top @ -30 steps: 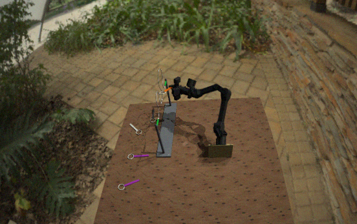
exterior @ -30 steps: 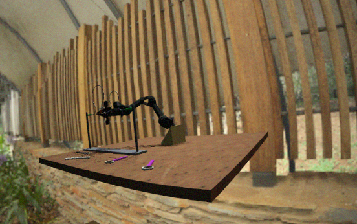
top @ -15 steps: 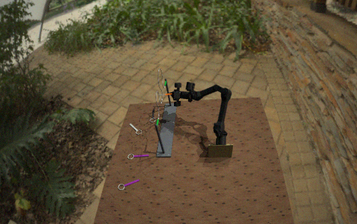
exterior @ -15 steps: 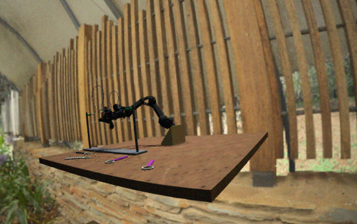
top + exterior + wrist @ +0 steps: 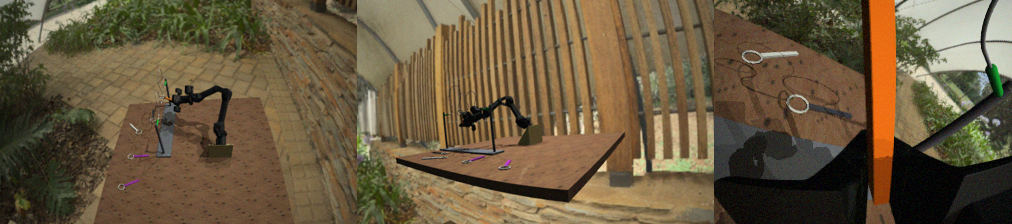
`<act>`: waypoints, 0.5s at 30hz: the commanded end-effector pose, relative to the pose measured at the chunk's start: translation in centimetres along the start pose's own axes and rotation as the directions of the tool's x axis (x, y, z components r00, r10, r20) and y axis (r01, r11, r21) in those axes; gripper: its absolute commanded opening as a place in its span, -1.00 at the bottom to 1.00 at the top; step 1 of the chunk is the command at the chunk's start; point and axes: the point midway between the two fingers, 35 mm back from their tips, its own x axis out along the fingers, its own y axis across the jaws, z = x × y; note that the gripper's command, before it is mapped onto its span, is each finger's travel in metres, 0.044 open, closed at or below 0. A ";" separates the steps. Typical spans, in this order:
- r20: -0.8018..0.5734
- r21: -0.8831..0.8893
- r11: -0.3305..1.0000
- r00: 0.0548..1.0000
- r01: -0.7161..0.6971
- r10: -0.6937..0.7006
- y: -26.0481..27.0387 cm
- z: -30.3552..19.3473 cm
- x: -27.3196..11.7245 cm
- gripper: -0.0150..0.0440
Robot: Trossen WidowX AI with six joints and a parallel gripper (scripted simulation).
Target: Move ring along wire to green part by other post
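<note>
My gripper point(image 5: 173, 99) point(image 5: 871, 135) is shut on the orange handle point(image 5: 167, 98) point(image 5: 881, 75), in the air above the base plate. The pale ring point(image 5: 162, 97) point(image 5: 460, 112) is at the wire's middle stretch, between its two tall loops; the wire seems to run through it, but it is too small to be sure. The ring is out of the wrist view. The thin grey wire point(image 5: 984, 37) joins the far green part point(image 5: 165, 83) point(image 5: 447, 114) point(image 5: 994, 80) at the far post point(image 5: 445, 133) and the near green part point(image 5: 158, 122) at the near post point(image 5: 160, 139) point(image 5: 493, 136).
The posts stand on a grey base plate point(image 5: 165, 142) point(image 5: 470, 151). Loose on the table point(image 5: 200, 194) point(image 5: 557, 171) lie a white-handled ring point(image 5: 133, 127) point(image 5: 779, 54), a dark-handled ring point(image 5: 831, 111) and two purple-handled rings point(image 5: 140, 156) point(image 5: 132, 183). The arm's base block point(image 5: 220, 151) point(image 5: 537, 135) stands beyond the plate.
</note>
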 end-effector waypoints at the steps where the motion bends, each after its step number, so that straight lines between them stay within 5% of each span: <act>1: -0.005 0.077 0.996 0.999 -0.040 0.041 1.2 0.2 -0.2 -1.00; 15: -0.007 0.325 0.929 0.981 -0.179 0.192 5.6 1.1 -1.3 -1.00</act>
